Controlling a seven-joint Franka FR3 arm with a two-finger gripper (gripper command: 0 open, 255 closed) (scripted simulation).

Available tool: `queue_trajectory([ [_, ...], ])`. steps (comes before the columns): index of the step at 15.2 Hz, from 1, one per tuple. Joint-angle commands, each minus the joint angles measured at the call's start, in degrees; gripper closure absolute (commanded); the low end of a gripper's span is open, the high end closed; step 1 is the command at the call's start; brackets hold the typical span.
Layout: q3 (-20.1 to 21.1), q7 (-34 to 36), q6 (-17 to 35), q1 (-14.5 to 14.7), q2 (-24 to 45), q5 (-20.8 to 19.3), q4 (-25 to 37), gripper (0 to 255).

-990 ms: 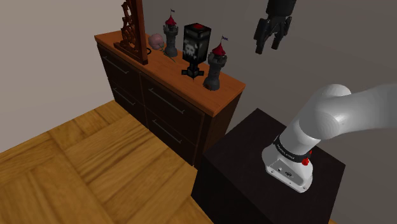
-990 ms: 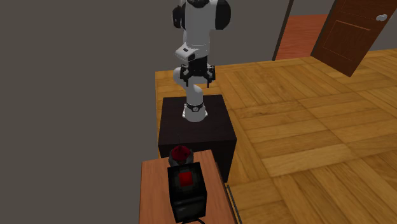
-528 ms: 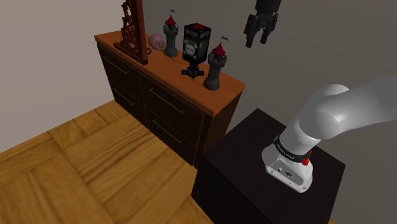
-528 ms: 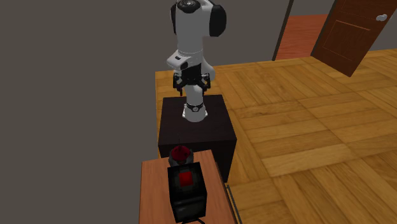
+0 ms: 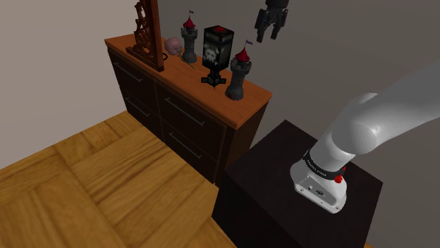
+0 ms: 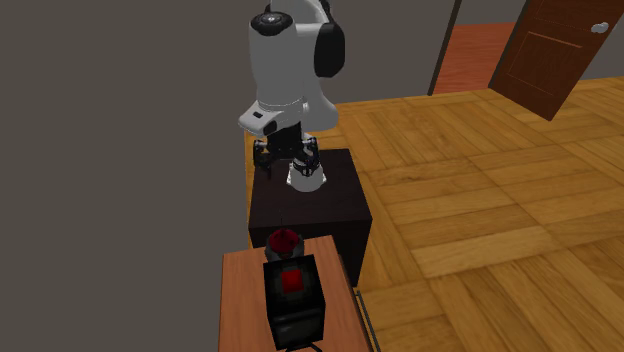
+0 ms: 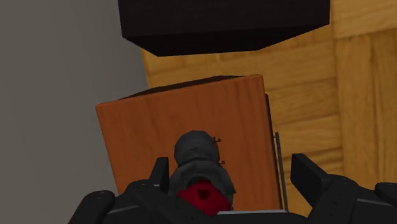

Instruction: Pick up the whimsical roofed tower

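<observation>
Two dark grey towers with red roofs stand on the dresser (image 5: 255, 94). The nearer tower (image 5: 238, 73) is close to the end by the stand; the farther tower (image 5: 189, 38) stands at the back by the wall. My gripper (image 5: 268, 32) hangs open high in the air, above the nearer tower and a little to the shoulder view's right of it. In the wrist view the nearer tower (image 7: 198, 164) is seen from above between the spread fingers (image 7: 308, 178), untouched. From the second exterior view its red roof (image 6: 284, 240) shows, with the gripper (image 6: 287, 167) beyond it.
A black box with a skull face (image 5: 216, 52) stands between the towers. A pink ball (image 5: 173, 46) and a carved wooden piece (image 5: 147, 32) are farther along the dresser. The black stand (image 5: 282, 176) sits next to the dresser's end. A grey wall runs behind.
The gripper has travelled toward the shoulder view's left and slightly up, from over the stand to near the dresser's end. It stays open. Nothing on the dresser moved.
</observation>
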Motion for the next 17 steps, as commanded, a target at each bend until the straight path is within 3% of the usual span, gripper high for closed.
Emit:
queue_trajectory([
  [1,-1.06,-2.07,1.82,0.15,3.7,0.45,2.68,0],
  [5,-2.82,-5.93,3.76,0.32,11.02,2.0,9.28,0],
  [14,-2.94,-6.1,9.59,0.22,11.29,2.01,3.72,0],
  [15,-2.95,-6.11,9.46,0.21,11.31,2.02,3.86,255],
  [17,-2.93,-6.08,9.45,0.22,11.3,2.02,3.87,255],
])
